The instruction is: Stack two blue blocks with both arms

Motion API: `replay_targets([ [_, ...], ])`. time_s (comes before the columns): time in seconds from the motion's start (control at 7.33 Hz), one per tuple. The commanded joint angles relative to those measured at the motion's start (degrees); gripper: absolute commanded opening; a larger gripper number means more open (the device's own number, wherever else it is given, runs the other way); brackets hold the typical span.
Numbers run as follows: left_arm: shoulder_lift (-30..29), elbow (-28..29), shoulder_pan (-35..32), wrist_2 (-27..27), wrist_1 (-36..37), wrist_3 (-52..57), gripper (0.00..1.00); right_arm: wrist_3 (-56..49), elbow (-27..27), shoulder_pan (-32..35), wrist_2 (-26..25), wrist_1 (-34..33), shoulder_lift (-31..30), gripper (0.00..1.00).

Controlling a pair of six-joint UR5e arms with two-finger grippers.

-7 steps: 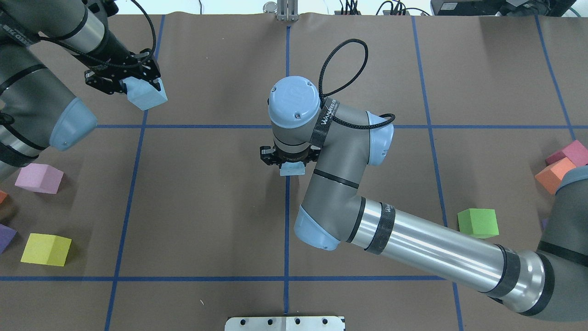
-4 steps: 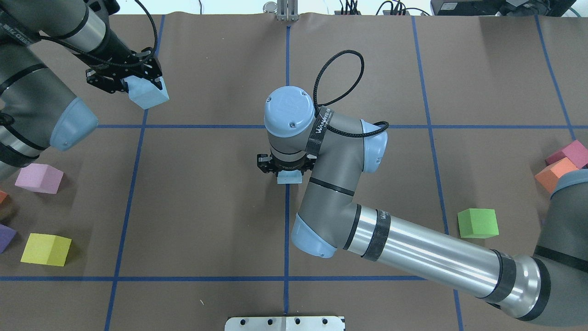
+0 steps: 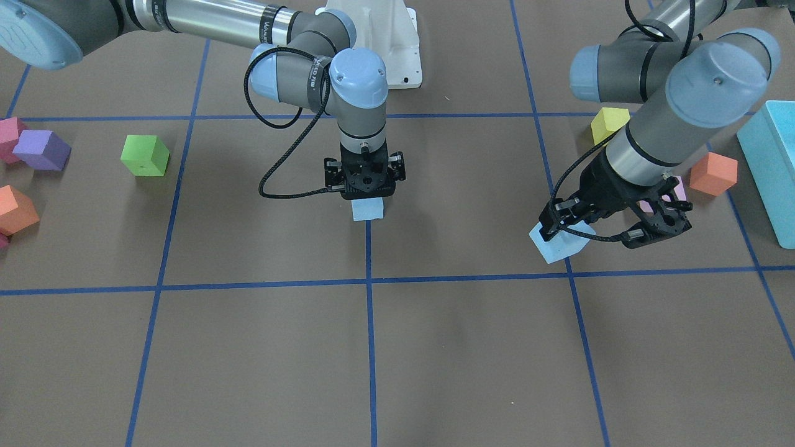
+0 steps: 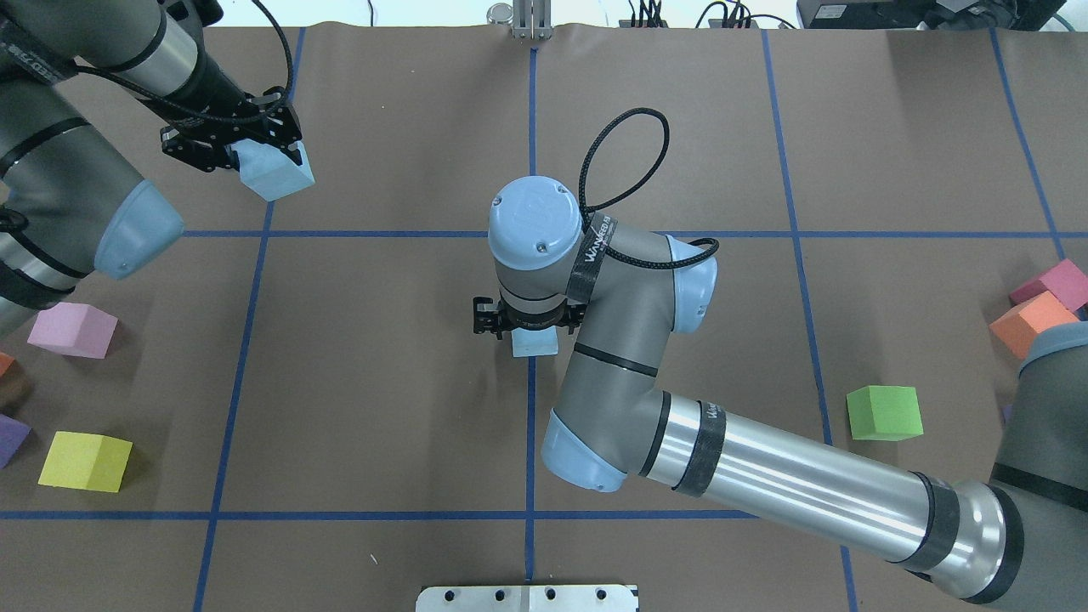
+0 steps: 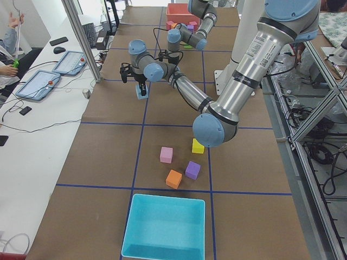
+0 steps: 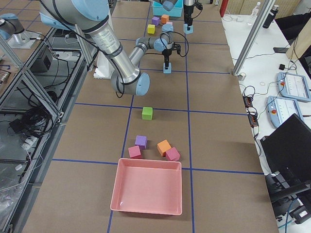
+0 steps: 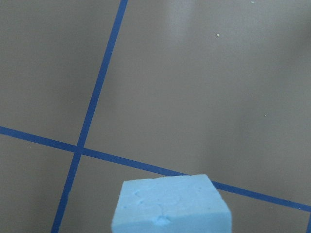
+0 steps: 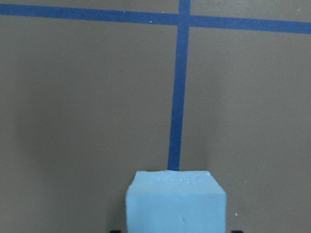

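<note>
My right gripper [image 4: 527, 327] is opening around a pale blue block [image 4: 535, 343] at the table's middle, on the centre blue tape line. The block is upright and low; I cannot tell whether it touches the table. The block also shows in the front view [image 3: 367, 211] and the right wrist view [image 8: 176, 204]. My left gripper [image 4: 259, 157] is shut on the second blue block [image 4: 276, 177] at the far left. It holds that block tilted, above the table. This block shows in the left wrist view [image 7: 170, 206] and the front view [image 3: 557, 244].
A green cube [image 4: 884, 412] lies right of centre, with orange [image 4: 1028, 323] and magenta cubes at the right edge. Pink [image 4: 72, 330], yellow [image 4: 85, 461] and purple cubes lie near left. A turquoise bin [image 3: 773, 167] stands at the left end, a pink bin [image 6: 148, 191] at the right end.
My right gripper has moved toward the robot along the centre line with its blue block and looks lower. My left gripper has barely shifted with its block.
</note>
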Motion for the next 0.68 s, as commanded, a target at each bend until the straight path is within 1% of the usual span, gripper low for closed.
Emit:
replay_targets([
  [0.0,-1.82,0.56,0.96,1.32,0.09,0.06,0.46,-0.14,4.54,3.8,2.79,-0.1,-0.75,1.0],
  [0.14,-3.49,0.56,2.62,2.64,0.87,-0.03,0.46,-0.84,7.88,8.18,5.6,-0.1,-1.97,1.0],
  [0.27,-6.9,0.74,5.16,6.13,4.54,-0.03,0.46,-4.5,9.48,12.84,7.28,-0.1,-4.42,1.0],
  [0.41,-10.24,1.26,7.1,8.43,7.1,0.15,0.46,-13.41,9.4,17.32,7.82,-0.01,-7.32,1.0],
  [0.55,-13.49,4.57,8.77,8.54,7.04,0.32,0.46,-20.98,8.97,21.72,7.91,-0.1,-9.78,1.0],
])
